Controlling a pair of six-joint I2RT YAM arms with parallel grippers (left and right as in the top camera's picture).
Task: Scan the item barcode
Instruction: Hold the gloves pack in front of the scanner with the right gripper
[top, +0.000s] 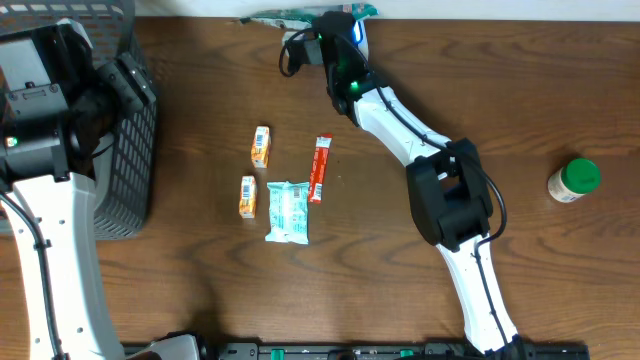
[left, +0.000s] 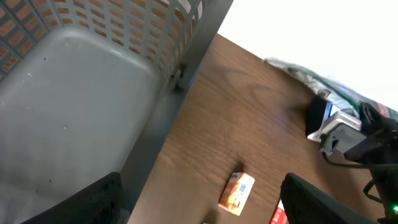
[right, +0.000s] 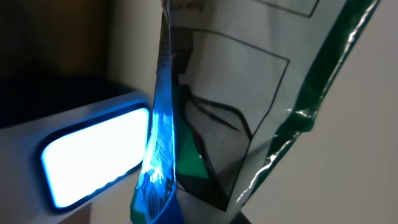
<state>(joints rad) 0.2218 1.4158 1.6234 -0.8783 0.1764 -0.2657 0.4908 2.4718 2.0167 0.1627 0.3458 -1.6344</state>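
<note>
Top centre, the right claw (top: 335, 22) clamps a packet (top: 285, 17), seemingly light and floppy, best pinched at its edge; the left claw (left: 202, 200) gapes open.

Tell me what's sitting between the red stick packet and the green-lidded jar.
In the overhead view, only the right arm crosses between the red stick packet and the green-lidded jar; the rest of that stretch is bare table.

Dark wooden table (top: 200, 290), as I see it from overhead. Left edge: grey mesh basket (top: 135, 150). Centre: upper orange carton (top: 260, 146) and lower orange carton (top: 247, 197), apart. Just right of the lower one lies a teal packet (top: 287, 213), with a red stick sachet (top: 320, 169) near its upper corner. Far right: green-lidded jar (top: 573, 181). Far edge: white scanner (left: 336, 127).
</note>
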